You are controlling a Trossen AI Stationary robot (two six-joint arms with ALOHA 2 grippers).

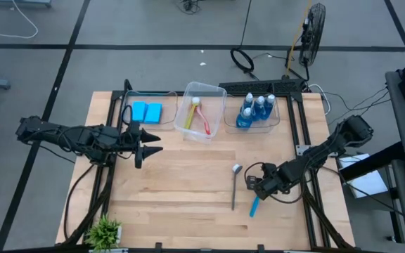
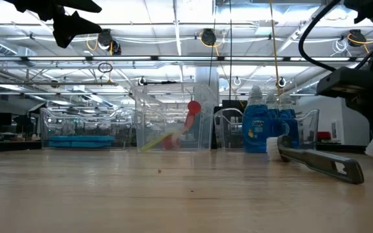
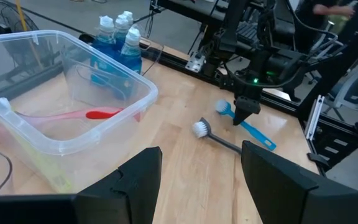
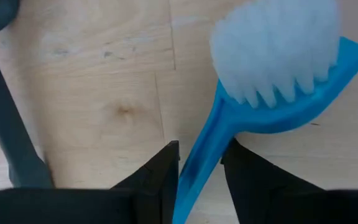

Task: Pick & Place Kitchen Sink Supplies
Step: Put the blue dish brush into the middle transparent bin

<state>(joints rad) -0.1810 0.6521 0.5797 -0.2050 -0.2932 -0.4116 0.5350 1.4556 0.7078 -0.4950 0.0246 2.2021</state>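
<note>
While the blue brush (image 4: 229, 134) lies flat on the wooden surface (image 1: 181, 190) near its right edge, the right gripper (image 4: 199, 163) has its jaws straddling the thin blue handle just behind the white-bristled head, one on each side; whether they already pinch the plastic or stand a hair apart cannot be told from the right wrist view. Judging by its look, the brush is a light, rigid moulded-plastic piece with a smooth, somewhat slippery handle, so a firm squeeze across the narrow neck should carry it, though holding so close to the head would leave the long tail free to swing or pivot in the grip. The bristles are soft and give no purchase, so the handle is the place to hold. Just beside it lies the grey brush-like tool (image 1: 235, 186), its pale head toward the bins; it looks stiffer and heavier, and its slim shaft would want a grip near the middle. The middle clear bin (image 1: 213, 95) already holds a red brush (image 3: 98, 114) and a yellow one, the right bin the blue bottles (image 1: 257, 107), the left bin the blue sponges (image 1: 146, 112). The left gripper (image 1: 148, 145) hovers by the sponge bin, jaws apart and holding nothing.
</note>
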